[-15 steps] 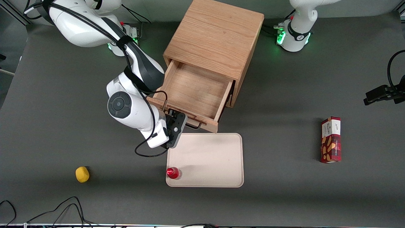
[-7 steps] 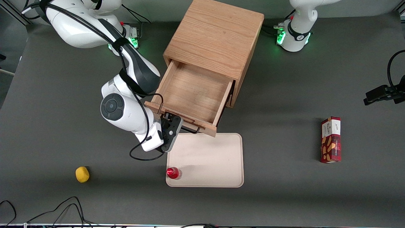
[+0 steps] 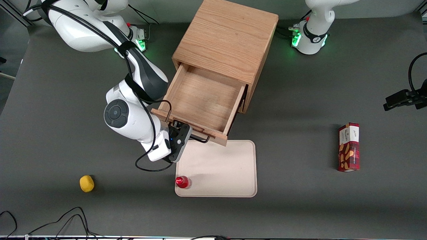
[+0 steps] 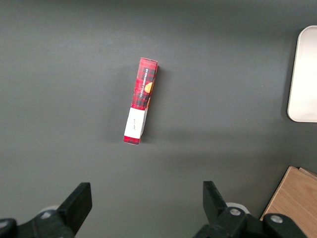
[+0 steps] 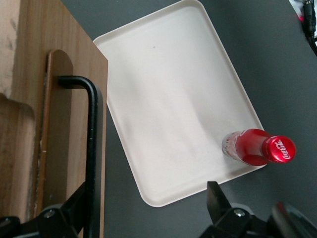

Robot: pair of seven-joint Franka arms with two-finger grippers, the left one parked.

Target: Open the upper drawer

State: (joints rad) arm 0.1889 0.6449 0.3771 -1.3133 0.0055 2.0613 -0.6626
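Observation:
The upper drawer of the oak cabinet stands pulled well out, and its inside is empty. Its thin black handle runs along the drawer front, which faces the front camera. My right gripper is at the handle's end toward the working arm. In the right wrist view the gripper is open. The handle runs right beside one finger, and the other finger is apart over the table. The lower drawer is hidden under the open one.
A cream tray lies on the table just in front of the drawer, also seen in the right wrist view. A red cola bottle stands on its corner. A yellow lemon lies toward the working arm's end and a red snack box toward the parked arm's.
The arm and gripper have shifted slightly toward the front camera, together with the handle. The drawer front has come out slightly farther.

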